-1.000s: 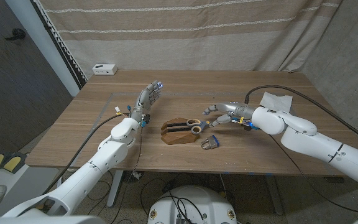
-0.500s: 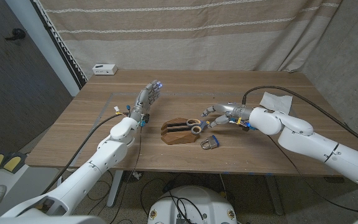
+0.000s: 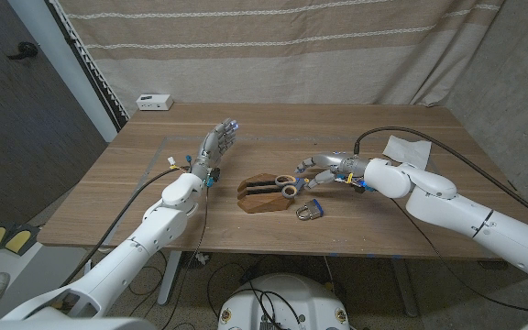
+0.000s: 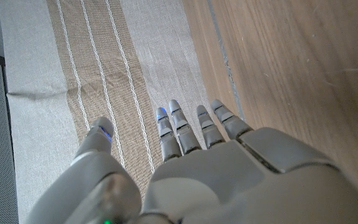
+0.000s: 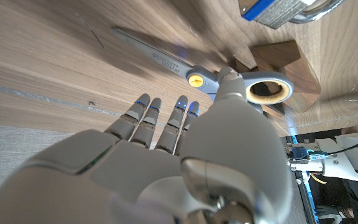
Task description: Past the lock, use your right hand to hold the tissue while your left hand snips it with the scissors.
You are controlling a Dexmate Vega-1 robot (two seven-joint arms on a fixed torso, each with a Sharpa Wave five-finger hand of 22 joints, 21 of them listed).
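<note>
1. Head view: the left hand (image 3: 216, 147) is raised over the wooden surface (image 3: 273, 128) at about ten o'clock from the wooden stand (image 3: 266, 195), fingers straight, a little apart, with nothing in them.
2. Head view: the scissors (image 3: 282, 184) lie on that stand near the middle of the surface, tan handle loops toward nine o'clock. The right hand (image 3: 324, 169) sits just at three o'clock of the loops, fingers (image 3: 302, 165) spread toward them; it seems to grasp nothing, though contact is hard to judge from here.
3. Head view: the lock (image 3: 308, 210) lies at about five o'clock of the stand, just beside it. The tissue (image 3: 403, 148) lies well apart at two o'clock, near the surface's far right edge, beyond the right arm. A small white box (image 3: 155, 102) sits at the far left corner.
4. Left wrist view: the left hand (image 4: 197, 162) shows its palm side, fingertips (image 4: 178, 118) extended and bare against the striped curtain (image 4: 92, 68).
5. Right wrist view: the right hand (image 5: 160, 162) hovers beside the scissors (image 5: 185, 65), its thumb up against the handle loop near the yellow pivot; the other fingers are extended, holding nothing. The lock (image 5: 284, 9) shows at the edge.
</note>
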